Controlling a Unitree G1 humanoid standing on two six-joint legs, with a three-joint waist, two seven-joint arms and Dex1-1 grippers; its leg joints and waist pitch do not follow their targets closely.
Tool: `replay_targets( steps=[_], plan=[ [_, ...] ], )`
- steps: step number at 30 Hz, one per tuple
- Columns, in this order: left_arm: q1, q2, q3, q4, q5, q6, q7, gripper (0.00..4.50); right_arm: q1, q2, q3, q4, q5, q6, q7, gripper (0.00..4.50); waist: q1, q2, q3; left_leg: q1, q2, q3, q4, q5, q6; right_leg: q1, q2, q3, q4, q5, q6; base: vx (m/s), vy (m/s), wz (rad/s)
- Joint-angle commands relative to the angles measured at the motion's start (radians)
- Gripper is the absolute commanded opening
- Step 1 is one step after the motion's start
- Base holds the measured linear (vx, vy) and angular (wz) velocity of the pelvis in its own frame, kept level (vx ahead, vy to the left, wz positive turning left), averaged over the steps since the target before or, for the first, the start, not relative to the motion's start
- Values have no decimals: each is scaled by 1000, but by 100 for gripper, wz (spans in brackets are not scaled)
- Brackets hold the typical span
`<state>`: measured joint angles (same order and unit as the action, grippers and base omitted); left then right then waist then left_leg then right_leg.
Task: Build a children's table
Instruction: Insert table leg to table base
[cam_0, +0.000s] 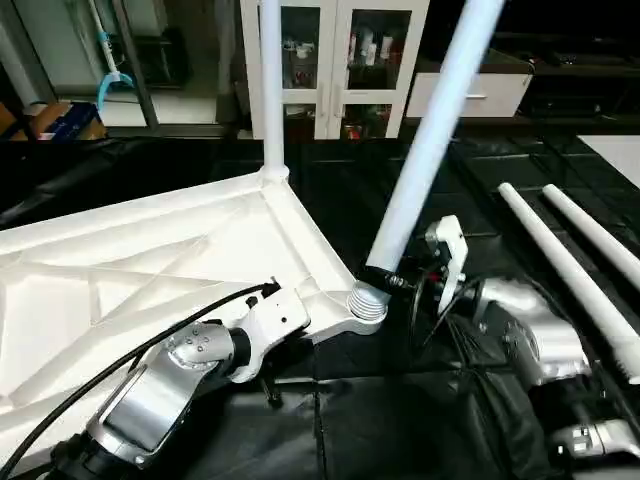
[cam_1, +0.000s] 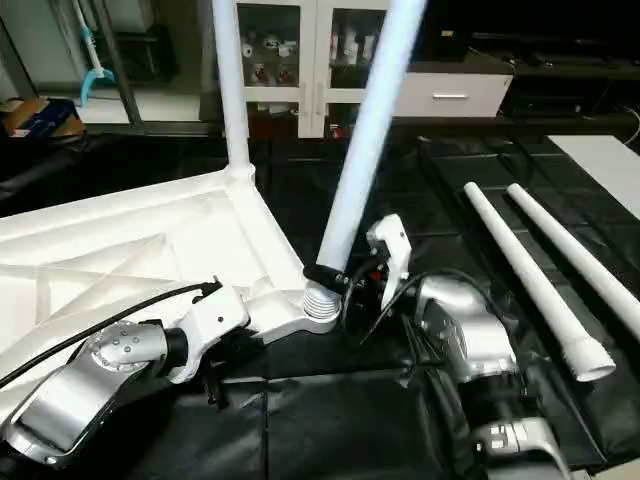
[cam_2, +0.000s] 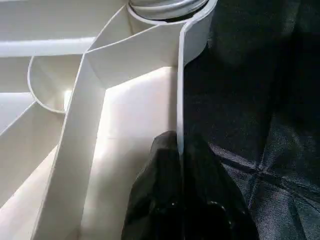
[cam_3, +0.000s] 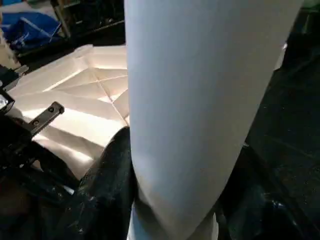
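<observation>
The top (cam_0: 150, 260) lies ribs-up on the black sheet (cam_0: 380, 420), one leg (cam_0: 271, 80) upright at its 12 o'clock corner. The left gripper (cam_2: 179, 200) pinches the top's rim. The right gripper (cam_1: 335, 278) clasps a tilted leg (cam_0: 430, 130) at the near socket (cam_0: 366, 305). Two spare legs (cam_1: 540, 280) lie at 3 o'clock.

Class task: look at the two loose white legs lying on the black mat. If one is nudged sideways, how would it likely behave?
The loose legs are round, so one would probably roll. Their taper suggests it would curve, not run straight. They look rigid, hollow plastic, likely light and unbending, on the black mat.
</observation>
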<state>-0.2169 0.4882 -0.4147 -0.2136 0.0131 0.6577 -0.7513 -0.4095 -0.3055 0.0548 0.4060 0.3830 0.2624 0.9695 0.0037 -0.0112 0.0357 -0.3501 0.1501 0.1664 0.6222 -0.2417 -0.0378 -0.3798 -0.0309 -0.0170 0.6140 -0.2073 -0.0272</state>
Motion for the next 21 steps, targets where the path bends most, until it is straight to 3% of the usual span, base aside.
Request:
replay_targets(
  steps=[1,5,11,17,21],
  plan=[
    [19,11,-14,28,4,14,-2,7,72,-21,13,27,-59,2,-40,186,2,8,-38,0,81,-30,-86,-120,45,35,-105,46,-74,-151,-245,0,0,0],
    [17,15,-15,30,5,13,-4,7,103,-31,55,-2,-107,-23,-38,186,0,8,-38,0,80,-31,-88,-124,48,35,-105,46,-75,-154,-238,0,0,0],
    [14,15,-17,32,6,12,-5,7,97,-72,143,12,-191,-50,-12,186,-5,7,-32,2,80,-35,-95,-228,21,25,-104,48,-90,-309,-197,0,0,0],
    [14,14,-18,31,8,12,-3,7,88,-87,175,5,-205,-41,10,186,-6,2,-36,0,80,-35,-96,-217,23,27,-104,49,-88,-267,-196,0,0,0],
    [16,13,-17,29,10,9,2,7,96,-92,189,14,-212,-38,19,186,-5,4,-35,0,81,-36,-97,-224,24,25,-105,50,-90,-290,-193,0,0,0]
  ],
)
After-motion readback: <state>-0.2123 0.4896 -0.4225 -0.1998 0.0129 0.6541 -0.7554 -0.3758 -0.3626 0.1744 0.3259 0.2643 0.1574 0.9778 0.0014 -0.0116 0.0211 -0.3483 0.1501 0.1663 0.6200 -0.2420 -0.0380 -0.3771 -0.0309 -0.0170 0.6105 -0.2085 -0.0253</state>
